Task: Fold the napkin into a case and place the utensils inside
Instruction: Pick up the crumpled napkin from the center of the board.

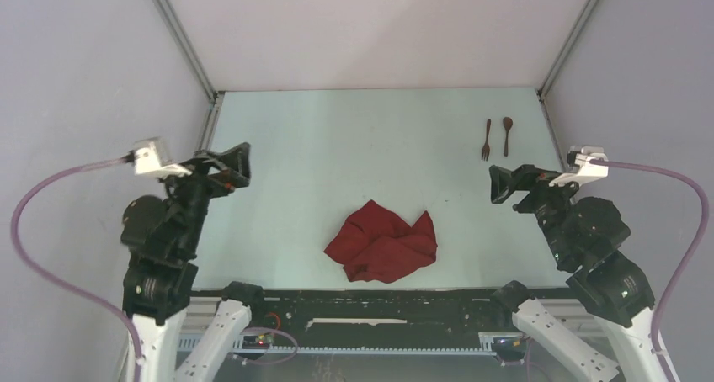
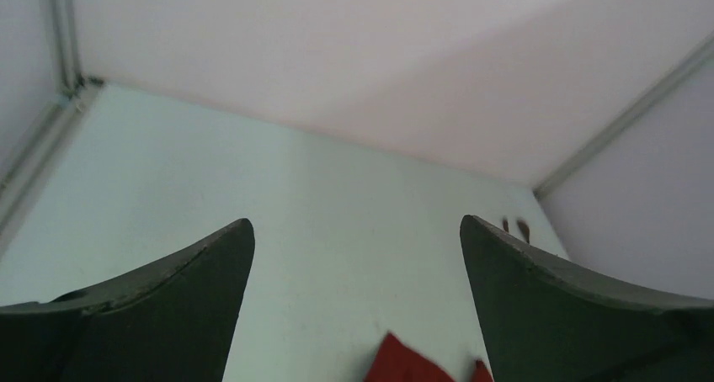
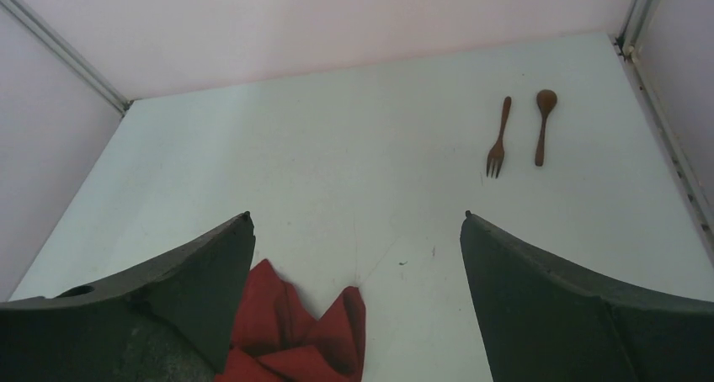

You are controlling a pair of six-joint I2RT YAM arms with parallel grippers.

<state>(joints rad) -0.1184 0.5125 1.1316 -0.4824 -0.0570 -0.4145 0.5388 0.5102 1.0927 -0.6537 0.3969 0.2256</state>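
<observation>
While left hand [image 1: 242, 165], right hand [image 1: 494, 186] hang agape, fork [image 1: 486, 140], spoon [image 1: 507, 135] lie parallel, near-far; fork tines nearward, seemingly.

You have a pale mint surface [image 1: 337, 146] boxed in on three sides by plain whitish walls [image 1: 379, 29]. Grey metal rails [image 1: 179, 37] run along the corners where the walls meet. A black strip [image 1: 379, 302] edges the near side.

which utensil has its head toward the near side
The fork: its tines face the near side; the spoon beside it lies bowl toward the far side.
</observation>
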